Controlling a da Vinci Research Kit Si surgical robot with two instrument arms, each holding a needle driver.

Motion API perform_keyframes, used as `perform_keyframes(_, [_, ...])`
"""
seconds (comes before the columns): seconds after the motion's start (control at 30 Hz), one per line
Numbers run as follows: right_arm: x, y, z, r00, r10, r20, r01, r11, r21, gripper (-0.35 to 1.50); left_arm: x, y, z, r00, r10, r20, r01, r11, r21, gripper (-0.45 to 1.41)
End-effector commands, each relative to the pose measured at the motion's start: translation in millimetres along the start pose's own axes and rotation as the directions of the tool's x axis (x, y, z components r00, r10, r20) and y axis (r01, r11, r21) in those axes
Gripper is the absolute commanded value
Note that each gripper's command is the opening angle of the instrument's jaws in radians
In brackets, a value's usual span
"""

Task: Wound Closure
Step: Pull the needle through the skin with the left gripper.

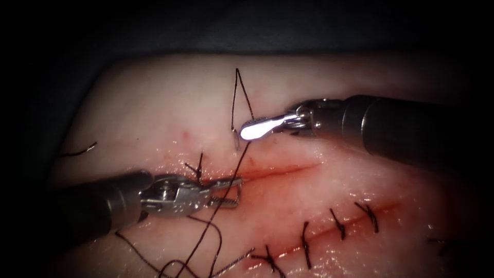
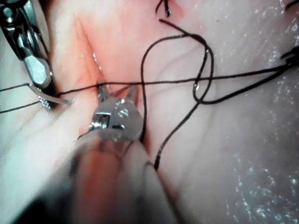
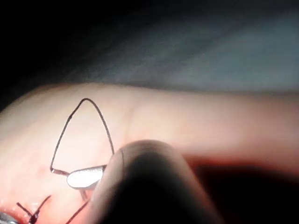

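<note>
The right tool (image 1: pixel 246 131) had its jaws pressed together on the needle (image 1: pixel 235 135) near the end where the thread (image 1: pixel 242 92) joins, above the open cut (image 1: pixel 278 171) and outside the tissue (image 1: pixel 154 103). The left tool (image 1: pixel 232 193) held nothing; its jaws were spread at the cut's left end, with thread crossing between them. Finished stitches (image 1: pixel 339 224) lay toward the tissue's lower right edge.

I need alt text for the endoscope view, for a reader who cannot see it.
The right tool, jaws shut, holds the needle above the open cut in the tissue, with dark thread looping up from it. The left tool, jaws open and holding nothing, sits at the cut's left end; a stitched cut lies lower right.
</note>
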Motion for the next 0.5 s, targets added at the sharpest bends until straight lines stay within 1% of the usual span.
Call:
perform_keyframes(0.03, [0.6,-0.2,1.2,1.000,-0.003,-0.002,0.003,1.000,0.006,0.99,-0.4,-0.4,1.2,1.000,0.014,0.003,-0.014,1.000,-0.015,0.09])
perform_keyframes(0.1, [0.5,-0.3,1.2,1.000,-0.003,-0.002,0.003,1.000,0.006,0.96,-0.5,-0.2,1.6,1.000,0.022,0.006,-0.022,1.000,-0.018,0.07])
perform_keyframes(0.2, [0.4,-0.2,1.3,1.000,-0.004,-0.008,0.004,1.000,0.008,0.91,-0.6,0.8,3.0,0.998,0.059,0.021,-0.058,0.997,-0.050,0.07])
perform_keyframes(0.3, [0.4,-0.2,1.3,1.000,-0.004,-0.012,0.004,1.000,0.008,0.89,-0.5,1.1,3.4,0.997,0.075,0.021,-0.074,0.996,-0.050,0.07])
perform_keyframes(0.33, [0.3,-0.2,1.3,1.000,-0.005,-0.014,0.005,1.000,0.010,0.89,-0.5,1.2,3.4,0.994,0.106,0.019,-0.105,0.993,-0.052,0.07])
perform_keyframes(0.5, [0.2,0.0,1.3,1.000,-0.006,-0.018,0.007,1.000,0.010,0.79,-0.2,1.8,3.7,0.990,0.137,0.022,-0.135,0.988,-0.075,0.07])
